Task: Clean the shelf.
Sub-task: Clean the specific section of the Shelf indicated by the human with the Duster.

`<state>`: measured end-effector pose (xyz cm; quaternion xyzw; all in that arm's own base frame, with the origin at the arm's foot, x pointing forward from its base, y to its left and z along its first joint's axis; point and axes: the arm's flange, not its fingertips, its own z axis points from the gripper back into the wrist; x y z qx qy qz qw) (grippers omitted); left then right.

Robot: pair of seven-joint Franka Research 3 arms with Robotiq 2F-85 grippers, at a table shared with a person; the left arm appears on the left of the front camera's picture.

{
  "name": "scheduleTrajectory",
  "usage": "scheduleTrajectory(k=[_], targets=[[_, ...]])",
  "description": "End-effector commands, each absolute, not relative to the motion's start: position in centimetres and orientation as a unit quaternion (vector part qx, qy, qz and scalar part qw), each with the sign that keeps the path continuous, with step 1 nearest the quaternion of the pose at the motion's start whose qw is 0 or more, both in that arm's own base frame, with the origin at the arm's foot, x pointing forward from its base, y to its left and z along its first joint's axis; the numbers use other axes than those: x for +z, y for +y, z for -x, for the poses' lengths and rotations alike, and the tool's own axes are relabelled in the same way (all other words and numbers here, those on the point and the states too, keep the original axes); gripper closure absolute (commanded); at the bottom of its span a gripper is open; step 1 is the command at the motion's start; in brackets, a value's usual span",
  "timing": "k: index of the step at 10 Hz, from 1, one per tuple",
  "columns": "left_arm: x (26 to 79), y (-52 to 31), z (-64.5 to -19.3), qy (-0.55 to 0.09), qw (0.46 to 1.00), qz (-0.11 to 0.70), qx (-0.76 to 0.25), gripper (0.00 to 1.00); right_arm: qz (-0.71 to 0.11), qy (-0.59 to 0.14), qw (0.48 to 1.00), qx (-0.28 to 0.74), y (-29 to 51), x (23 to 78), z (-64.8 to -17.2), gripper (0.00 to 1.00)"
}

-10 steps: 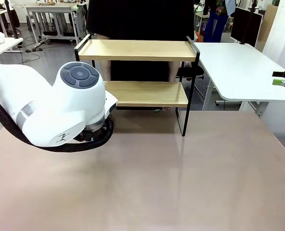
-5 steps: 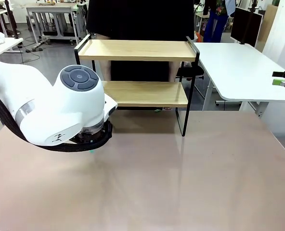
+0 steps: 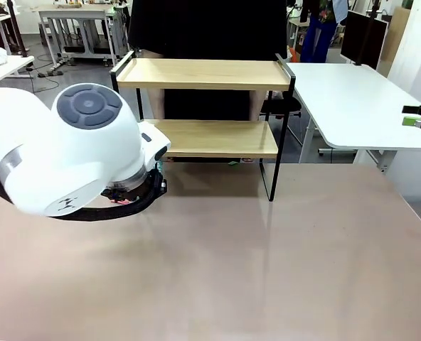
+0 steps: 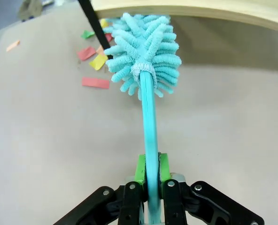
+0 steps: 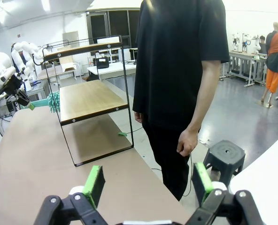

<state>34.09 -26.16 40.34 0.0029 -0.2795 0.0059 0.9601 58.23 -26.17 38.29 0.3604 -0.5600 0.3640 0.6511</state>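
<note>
Just beneath shelf (image 4: 200, 8) edge, teal duster (image 4: 146, 51)

Tan table (image 3: 281, 270), 2-tier shelf (image 3: 210, 74), coloured paper scraps (image 4: 96, 82)

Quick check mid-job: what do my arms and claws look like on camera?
Left arm: glossy white rounded shell, grey round cap, black cable looped below the wrist. Left claw and right claw: black linkages with screws, bright green pads.

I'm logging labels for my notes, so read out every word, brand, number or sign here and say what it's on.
No text here can be read.
Small dark mark on the left arm: too small to read.
The shelf, the blue duster and the paper scraps carry no print.
</note>
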Motion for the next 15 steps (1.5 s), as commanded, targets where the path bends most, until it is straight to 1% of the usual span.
scheduleTrajectory(k=[1,5,8,11,13,15], targets=[[40.9,-24.0,-33.3,-0.283,0.957,0.03,-0.06,0.87,-0.359,-0.562,0.649,0.367,-25.9,38.7,-58.3,0.0],[42.1,-21.3,-33.3,-0.266,0.942,0.123,-0.162,0.87,-0.359,-0.562,0.649,0.367,-25.9,38.7,-58.3,0.0],[41.7,-20.1,-33.6,-0.234,0.928,0.167,-0.238,0.87,-0.359,-0.562,0.649,0.367,-25.9,38.7,-58.3,0.0],[41.9,-19.0,-33.5,-0.22,0.91,0.182,-0.3,0.87,-0.359,-0.562,0.649,0.367,-25.9,38.7,-58.3,0.0],[41.8,-17.8,-33.3,-0.204,0.891,0.189,-0.358,0.87,-0.359,-0.562,0.649,0.367,-25.9,38.7,-58.3,0.0],[42.4,-16.4,-33.2,-0.186,0.876,0.209,-0.392,0.87,-0.359,-0.562,0.649,0.367,-25.9,38.7,-58.3,0.0]])
